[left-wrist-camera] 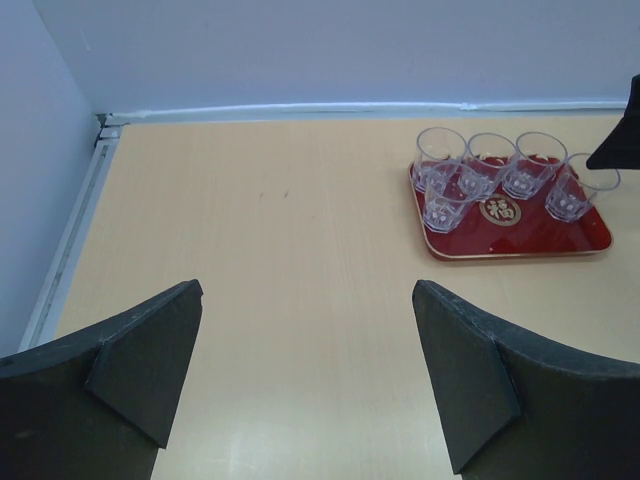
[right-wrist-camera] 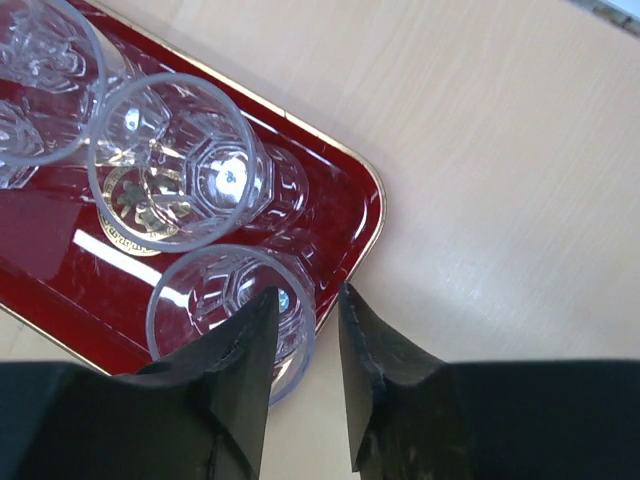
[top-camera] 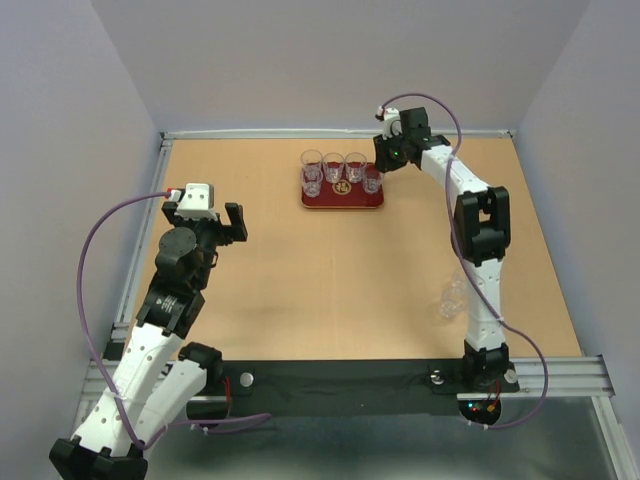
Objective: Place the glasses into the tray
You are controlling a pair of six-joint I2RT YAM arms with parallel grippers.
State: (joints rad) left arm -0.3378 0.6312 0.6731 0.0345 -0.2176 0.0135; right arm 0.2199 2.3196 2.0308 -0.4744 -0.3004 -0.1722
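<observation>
Right wrist: right hand astride a glass rim, tray beneath.
Clench cannot be told (left hand hangs released).

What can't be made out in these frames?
- Right gripper: the rim of the corner glass sits between its fingers, but the right wrist view doesn't show whether they pinch it.
- Loose glass: in the top view, beside the right arm, too faint and small to tell if upright.
- Tray: the right wrist view cuts off its left part.
</observation>
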